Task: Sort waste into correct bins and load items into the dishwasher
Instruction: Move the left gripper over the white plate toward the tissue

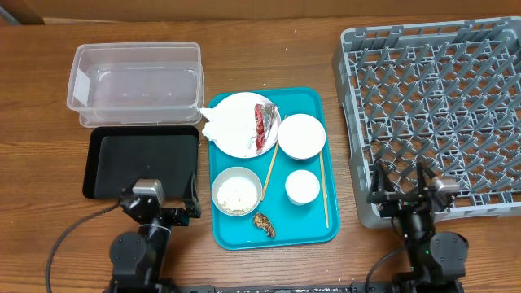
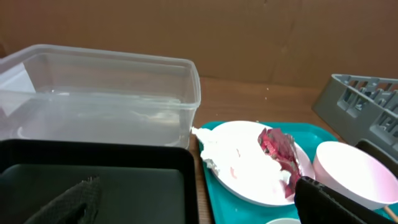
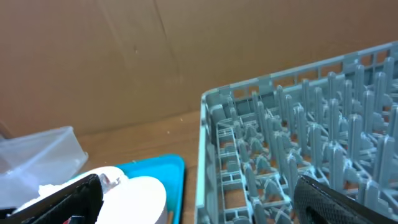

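The left jaws gape wide at the near edge of the black tray (image 1: 142, 159), and the right jaws gape at the grey rack's (image 1: 440, 106) front edge. Between them, the teal tray (image 1: 305, 232) carries a plate (image 1: 244, 146) with a napkin (image 1: 216, 126) and a red wrapper (image 1: 262, 126).

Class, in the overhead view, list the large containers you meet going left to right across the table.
black tray → teal serving tray → grey dish rack. The clear tub shares the black tray's span, so it is left out.
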Motion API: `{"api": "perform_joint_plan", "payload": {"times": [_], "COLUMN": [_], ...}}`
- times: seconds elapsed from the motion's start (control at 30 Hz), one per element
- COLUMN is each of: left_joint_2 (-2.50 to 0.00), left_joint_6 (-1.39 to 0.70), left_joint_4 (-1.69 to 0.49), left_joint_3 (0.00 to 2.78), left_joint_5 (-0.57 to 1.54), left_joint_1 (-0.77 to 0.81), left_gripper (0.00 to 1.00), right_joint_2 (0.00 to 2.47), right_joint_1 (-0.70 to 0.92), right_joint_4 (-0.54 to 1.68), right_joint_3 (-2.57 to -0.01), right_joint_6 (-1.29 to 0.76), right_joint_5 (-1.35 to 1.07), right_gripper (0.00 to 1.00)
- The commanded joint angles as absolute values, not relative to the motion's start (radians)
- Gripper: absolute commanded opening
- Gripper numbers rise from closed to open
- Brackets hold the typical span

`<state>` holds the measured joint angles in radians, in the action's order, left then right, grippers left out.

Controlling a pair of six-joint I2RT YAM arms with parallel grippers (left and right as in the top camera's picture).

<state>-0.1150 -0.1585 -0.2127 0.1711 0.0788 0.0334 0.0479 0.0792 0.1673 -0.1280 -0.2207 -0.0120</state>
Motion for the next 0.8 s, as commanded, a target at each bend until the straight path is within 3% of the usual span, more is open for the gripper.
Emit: {"api": "perform_joint_plan", "payload": {"times": [0.0, 0.23, 0.5, 0.77], "left_joint_2": [-0.221, -0.561, -0.929, -1.085], "left_joint_6": [-0.157, -0.156, -0.156, -0.157], "left_joint_4": [-0.214, -0.338, -0.776, -1.021], "left_joint_3": [0.277, 0.551, 0.963, 1.093], "left_joint_5": [0.08, 0.12, 0.184, 0.133], "left_joint_1": [0.04, 0.04, 0.04, 0.039], "left_gripper": [1.0, 1.0, 1.0, 1.0], "right_joint_2": [0.116, 0.404, 0.742, 0.869], "right_joint_1": [0.077, 0.077, 0.077, 0.077], "right_joint_4": [0.206, 0.432, 0.728, 0.839], "right_joint_3": [-0.254, -0.533, -0.846, -0.919], "right_joint_6": [-0.241, -0.24, -0.236, -0.237], "right_joint_5": [-0.013, -0.022, -0.046, -0.064], "right_gripper": [1.0, 1.0, 1.0, 1.0]}}
